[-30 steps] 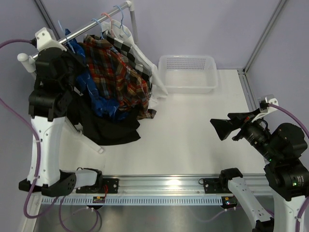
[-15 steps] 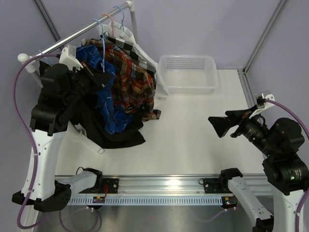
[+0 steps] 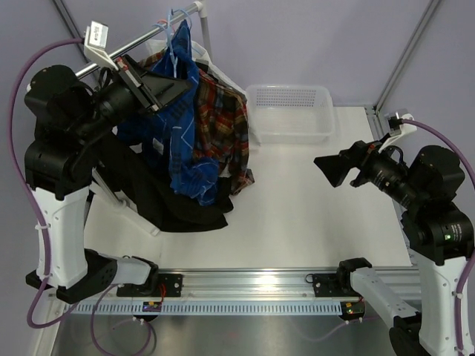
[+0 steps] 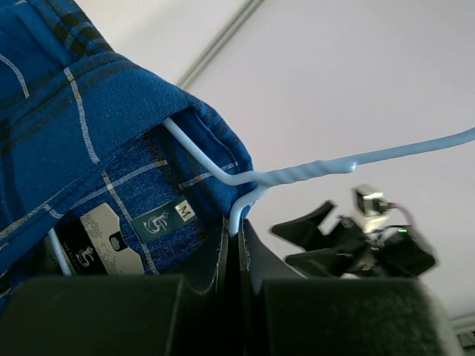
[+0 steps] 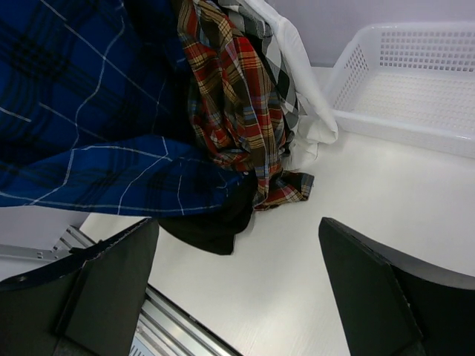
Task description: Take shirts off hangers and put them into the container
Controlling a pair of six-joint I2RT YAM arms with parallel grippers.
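The container point(image 3: 289, 113) is set on the table point(image 3: 312, 215) at the far side, right of the hanging shirts, and its perforated floor is seen uncovered from wall to wall in the overhead view.

In the left wrist view a green neck label marked "M" point(image 4: 162, 221), with a looped logo beside the letter, is sewn inside the collar of the blue plaid shirt point(image 4: 74, 133). A grey tag point(image 4: 96, 241) lies beside it, but its print cannot be read. Neither label is shown in any other view.

The left gripper point(image 4: 234, 245) is closed tight on the wire of a light blue hanger point(image 4: 297, 174) carrying that shirt, up by the rail point(image 3: 141, 41). Whether the hook is on the rail cannot be told.

The right gripper point(image 5: 237, 274) is spread wide and nothing is held in it. Its view shows the white checked shirt point(image 5: 286, 89) draped behind the red-orange plaid shirt point(image 5: 237, 111), with the black shirt point(image 5: 215, 222) trailing onto the table.
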